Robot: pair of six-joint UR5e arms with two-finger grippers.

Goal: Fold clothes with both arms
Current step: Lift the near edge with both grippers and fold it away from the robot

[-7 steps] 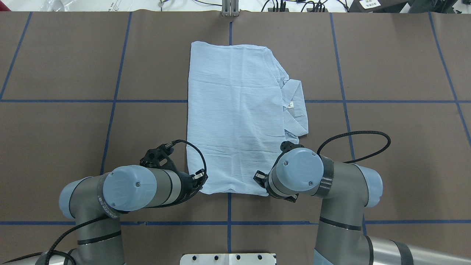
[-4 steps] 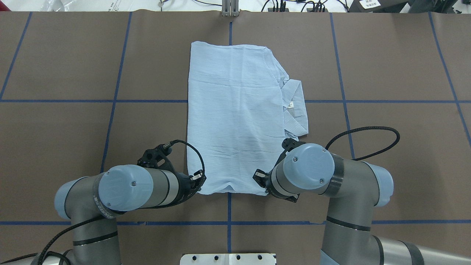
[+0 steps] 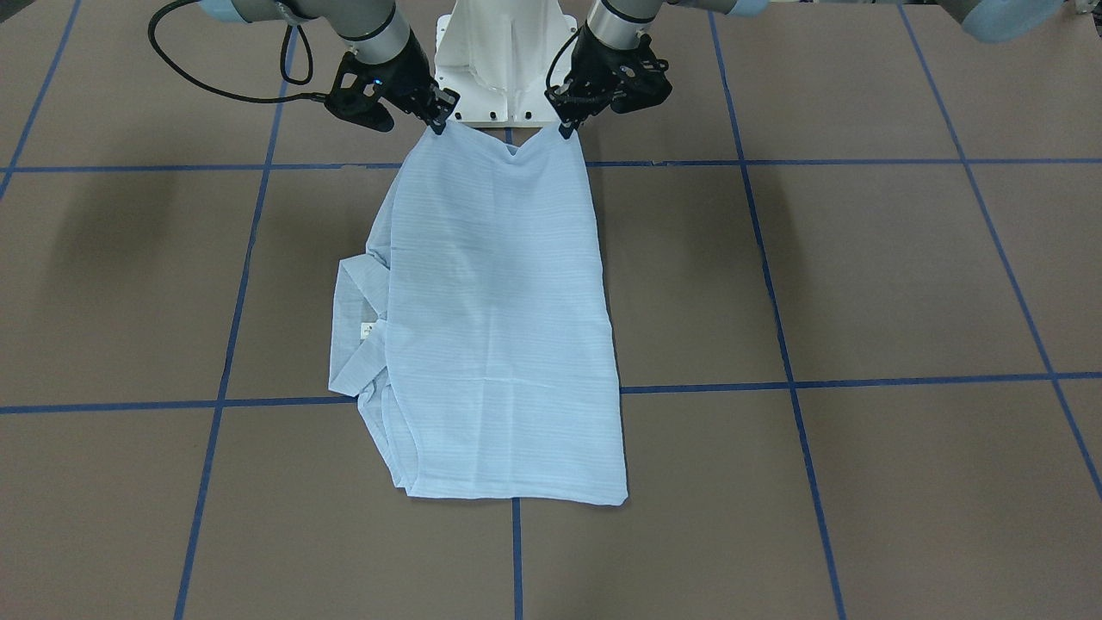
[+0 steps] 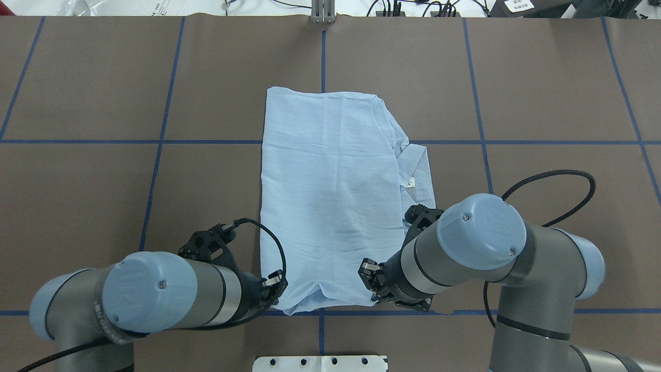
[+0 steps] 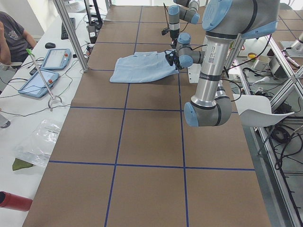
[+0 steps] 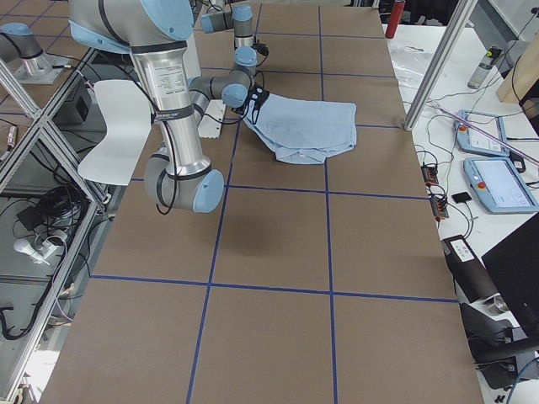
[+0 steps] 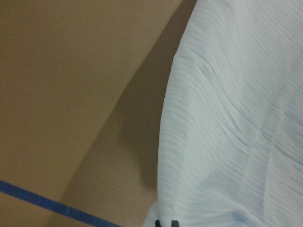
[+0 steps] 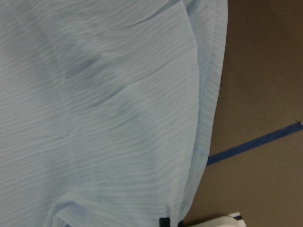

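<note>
The pale blue striped shirt (image 4: 330, 196) lies folded into a long rectangle on the brown table, also seen from the front (image 3: 495, 327). Its collar (image 4: 418, 170) sticks out on the right side. My left gripper (image 4: 276, 289) is shut on the shirt's near left corner; from the front it is on the right (image 3: 568, 125). My right gripper (image 4: 369, 276) is shut on the near right corner (image 3: 437, 120). The near edge is raised off the table and sags between the two grippers. Both wrist views show cloth (image 7: 227, 118) (image 8: 109, 118) pinched at the fingertips.
The white pedestal base (image 3: 508, 52) stands just behind the grippers. Blue tape lines (image 4: 206, 141) cross the brown table. A metal post (image 4: 323, 13) stands at the far edge. Tablets (image 5: 56, 59) and an operator sit on a side bench.
Both arms have drawn back toward the robot base with the shirt's near corners held. The whole shirt has slid toward the robot; its far edge has come nearer.
</note>
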